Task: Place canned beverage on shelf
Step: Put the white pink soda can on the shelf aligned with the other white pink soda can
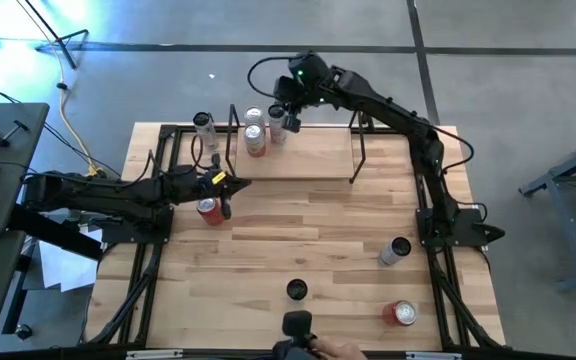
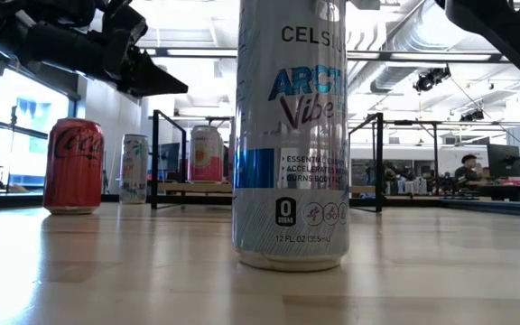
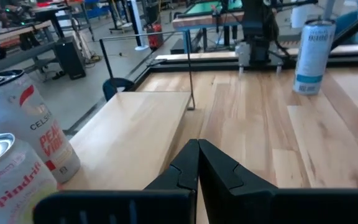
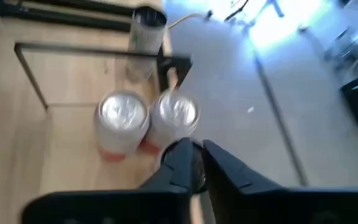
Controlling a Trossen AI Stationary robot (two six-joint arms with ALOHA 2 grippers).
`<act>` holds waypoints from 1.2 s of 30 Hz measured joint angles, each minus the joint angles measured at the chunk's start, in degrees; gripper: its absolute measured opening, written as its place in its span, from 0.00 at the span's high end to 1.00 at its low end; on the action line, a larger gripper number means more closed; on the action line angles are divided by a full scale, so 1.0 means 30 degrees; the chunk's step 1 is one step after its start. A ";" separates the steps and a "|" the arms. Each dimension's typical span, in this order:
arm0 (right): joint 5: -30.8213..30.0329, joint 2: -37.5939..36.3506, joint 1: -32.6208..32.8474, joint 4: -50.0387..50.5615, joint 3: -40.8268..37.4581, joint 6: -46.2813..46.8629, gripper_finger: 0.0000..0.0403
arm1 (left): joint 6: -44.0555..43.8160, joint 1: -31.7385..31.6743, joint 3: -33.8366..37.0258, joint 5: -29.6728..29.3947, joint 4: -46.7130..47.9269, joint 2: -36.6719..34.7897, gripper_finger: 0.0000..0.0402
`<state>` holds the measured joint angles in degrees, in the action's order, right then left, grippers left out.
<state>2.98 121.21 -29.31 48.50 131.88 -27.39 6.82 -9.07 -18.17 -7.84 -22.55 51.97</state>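
Here your right gripper (image 1: 286, 112) hangs above the shelf (image 1: 308, 155) at the upper middle of the high view, its fingers closed together and holding nothing. Directly under it, in the right wrist view, three cans (image 4: 148, 121) stand upright close together, at the shelf's left end near the black rod upright (image 4: 30, 78); I judge they are grouped there to leave room for more. Your left gripper (image 1: 226, 190) waits at the left middle of the table, also closed and empty, just beside a red Coca-Cola can (image 1: 208, 210) that stands on the tabletop (image 1: 308, 240). A Celsius can (image 1: 296, 290) and two other cans (image 1: 398, 282) remain at the lower right, well apart from both grippers.
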 joint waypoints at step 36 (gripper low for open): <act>-0.4073 -1.9559 0.4863 -2.1231 -3.0289 0.3033 1.00 | -0.0702 -0.7808 -2.0187 -0.2277 2.9632 0.4258 1.00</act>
<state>-9.24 62.53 -14.72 -15.19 41.01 -18.29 4.71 -32.49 -78.74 -14.67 66.34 64.74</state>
